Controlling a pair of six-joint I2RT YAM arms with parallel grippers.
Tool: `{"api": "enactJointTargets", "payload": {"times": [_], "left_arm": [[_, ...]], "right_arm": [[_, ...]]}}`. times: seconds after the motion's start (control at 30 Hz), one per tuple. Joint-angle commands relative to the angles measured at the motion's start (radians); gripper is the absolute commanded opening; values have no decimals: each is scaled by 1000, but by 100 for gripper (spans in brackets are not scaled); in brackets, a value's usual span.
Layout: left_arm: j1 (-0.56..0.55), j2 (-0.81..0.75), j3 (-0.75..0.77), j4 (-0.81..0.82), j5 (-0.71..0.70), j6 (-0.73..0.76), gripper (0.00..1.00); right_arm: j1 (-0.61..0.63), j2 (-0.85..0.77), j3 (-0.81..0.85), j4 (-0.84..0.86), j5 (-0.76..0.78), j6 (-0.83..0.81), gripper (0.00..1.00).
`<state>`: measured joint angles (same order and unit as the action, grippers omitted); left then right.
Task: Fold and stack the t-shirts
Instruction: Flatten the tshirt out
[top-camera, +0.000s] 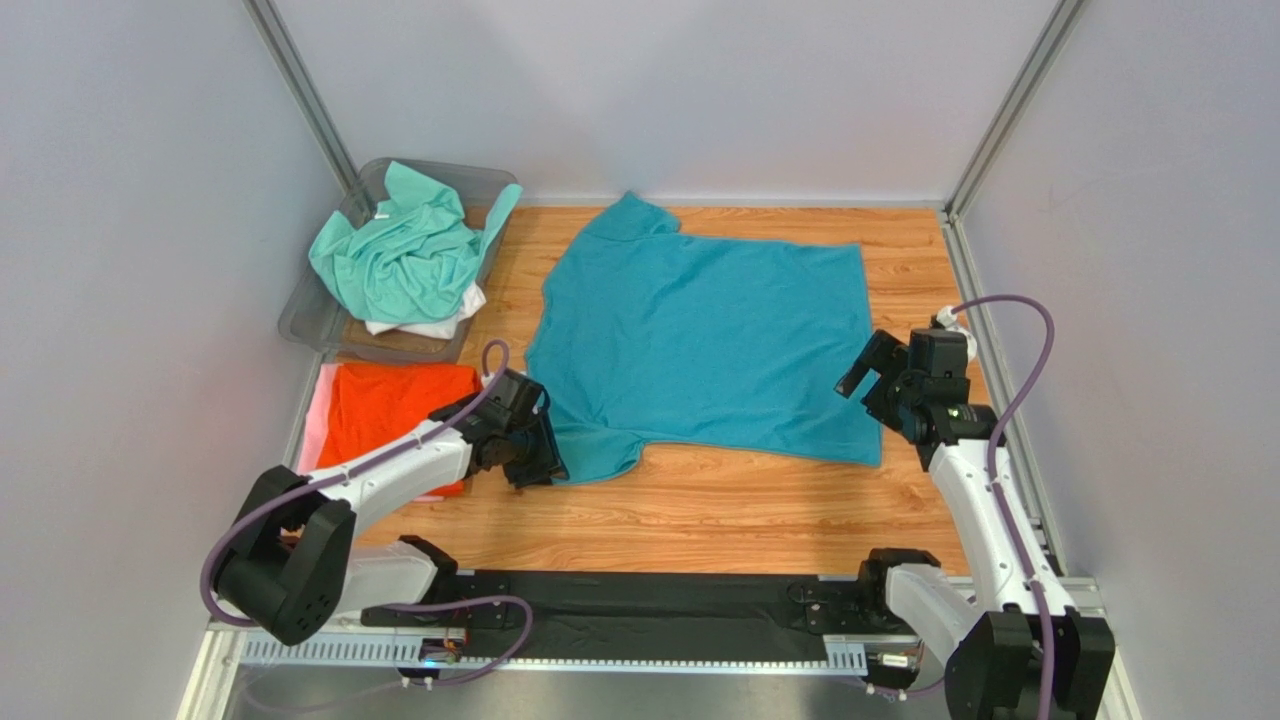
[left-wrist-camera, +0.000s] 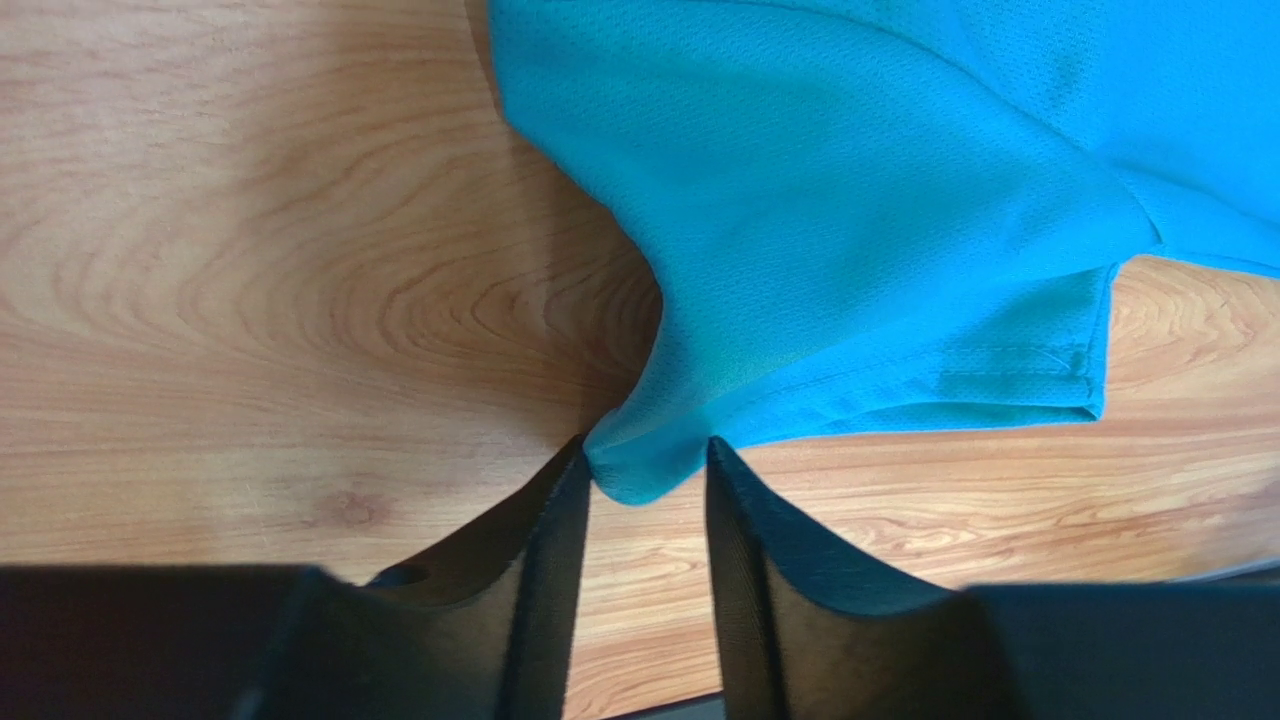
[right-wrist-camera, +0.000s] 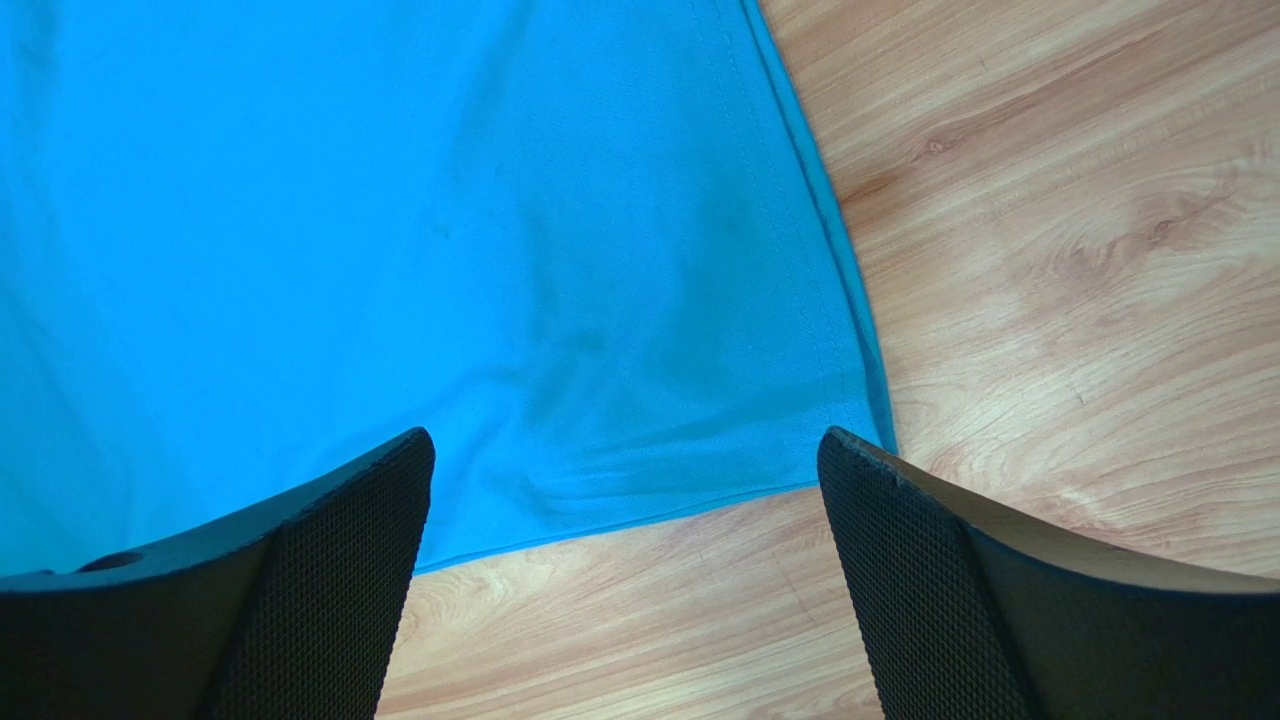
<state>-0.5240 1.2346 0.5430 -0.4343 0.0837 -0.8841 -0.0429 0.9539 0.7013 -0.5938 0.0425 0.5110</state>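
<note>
The teal shirt lies spread on the middle of the table, with the left gripper pinching its near-left sleeve and the right gripper spread wide over its near-right corner.

- The teal-blue t-shirt is showing plain, fine-meshed cloth.
- The mint-green t-shirt, ten o'clock, is looking plain.
- The orange t-shirt, nine o'clock, is looking plain.
- The table is showing blond woodgrain.

Clear grey plastic bin at the far left corner of a light wooden table, close against the left wall. Plain grey walls on 3 sides; 2 slanted metal posts in the far corners. Black strip along the near edge.
</note>
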Motion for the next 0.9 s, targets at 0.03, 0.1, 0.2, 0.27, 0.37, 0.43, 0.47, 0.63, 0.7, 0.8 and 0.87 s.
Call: {"api": "enactJointTargets", "payload": {"times": [0.03, 0.1, 0.2, 0.27, 0.37, 0.43, 0.47, 0.63, 0.7, 0.8, 0.87], "left_arm": [[-2, 35, 5, 3, -36, 8, 38], [-2, 39, 0, 3, -38, 11, 32], [-2, 40, -5, 3, -38, 13, 14], [-2, 36, -2, -1, -27, 17, 0], [-2, 16, 3, -26, 7, 20, 0], [-4, -21, 0, -59, 22, 13, 0], [-5, -36, -8, -73, 27, -1, 0], [-76, -165, -32, -147, 44, -64, 0], [-103, -211, -46, -158, 39, -111, 0], [-146, -253, -80, -169, 36, -176, 0], [-154, -273, -109, -172, 31, -210, 0]], "right_arm": [[-2, -15, 21, -1, 8, -8, 100], [-2, -9, 20, 0, 13, -6, 100], [-2, -3, 18, -3, 10, -2, 100], [-2, -6, 18, -15, 10, 0, 100], [-2, -18, 30, -78, 16, 18, 100], [-2, -36, 30, -135, 36, 40, 100], [-2, -44, 24, -147, 33, 66, 100], [-2, -113, -66, -201, 14, 136, 100], [-2, -133, -91, -212, 23, 181, 100], [-2, -174, -146, -221, -6, 224, 100], [-2, -202, -167, -233, -9, 239, 100]]}}
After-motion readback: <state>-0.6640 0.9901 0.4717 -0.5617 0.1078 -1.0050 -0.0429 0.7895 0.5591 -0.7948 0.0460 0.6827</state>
